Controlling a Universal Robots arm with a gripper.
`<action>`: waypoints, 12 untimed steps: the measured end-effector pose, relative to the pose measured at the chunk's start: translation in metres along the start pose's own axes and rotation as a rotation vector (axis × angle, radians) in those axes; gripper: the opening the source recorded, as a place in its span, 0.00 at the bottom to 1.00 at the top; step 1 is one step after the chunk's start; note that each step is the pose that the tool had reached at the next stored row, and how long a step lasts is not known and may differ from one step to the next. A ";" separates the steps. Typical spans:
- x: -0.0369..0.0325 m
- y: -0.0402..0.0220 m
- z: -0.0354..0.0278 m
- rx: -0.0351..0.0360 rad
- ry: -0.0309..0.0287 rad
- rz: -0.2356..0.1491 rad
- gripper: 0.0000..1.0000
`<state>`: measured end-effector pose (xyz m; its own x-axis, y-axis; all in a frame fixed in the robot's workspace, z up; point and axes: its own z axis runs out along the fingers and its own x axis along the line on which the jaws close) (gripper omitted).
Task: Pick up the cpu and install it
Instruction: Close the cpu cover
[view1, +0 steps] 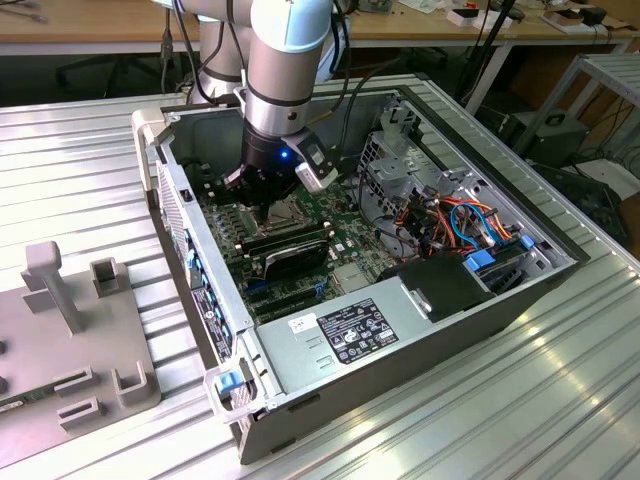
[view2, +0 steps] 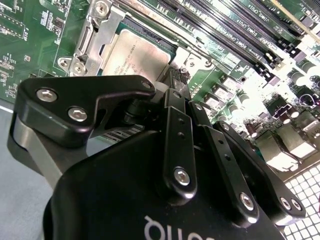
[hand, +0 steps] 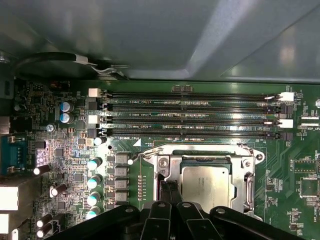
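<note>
The cpu (hand: 206, 186) lies flat inside the socket (hand: 247, 175), with its dull silver top facing up and the socket's metal frame around it on all sides. In the second wrist view the cpu (view2: 137, 57) looks level within the socket (view2: 87, 37), whose silver bracket sits against one of its edges.

The gripper (hand: 170, 192) hangs directly over the socket. Its two dark fingers (hand: 165, 192) are pressed together, with nothing visible between them. The tips are at the edge of the cpu, just inside the frame; whether they touch the chip cannot be told. In the second wrist view the gripper (view2: 176, 82) narrows to a point just beside the cpu.

Next to the socket, four long memory slots (hand: 190, 112) run parallel to one of its sides, and they are empty. Small capacitors (hand: 92, 180) stand in a column on another side of the socket, on the green motherboard (hand: 65, 150).

In the exterior view the gripper (view1: 268, 212) reaches down into the open computer case (view1: 200, 260) from the arm (view1: 285, 60). The power supply (view1: 340, 335) sits nearer the camera than the socket area. A tangle of coloured cables (view1: 460, 220) lies to the exterior view's right. The case rests on a ribbed metal table (view1: 480, 420).
</note>
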<state>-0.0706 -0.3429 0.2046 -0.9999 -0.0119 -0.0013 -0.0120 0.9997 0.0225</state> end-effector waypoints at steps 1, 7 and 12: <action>0.0000 0.0000 0.0003 0.0002 0.0001 0.000 0.11; 0.0000 0.0000 0.0007 0.0000 -0.0001 0.000 0.11; -0.0001 0.0003 -0.0018 0.0034 -0.0008 0.000 0.11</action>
<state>-0.0705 -0.3427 0.2064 -0.9999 -0.0119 -0.0021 -0.0119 0.9997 0.0191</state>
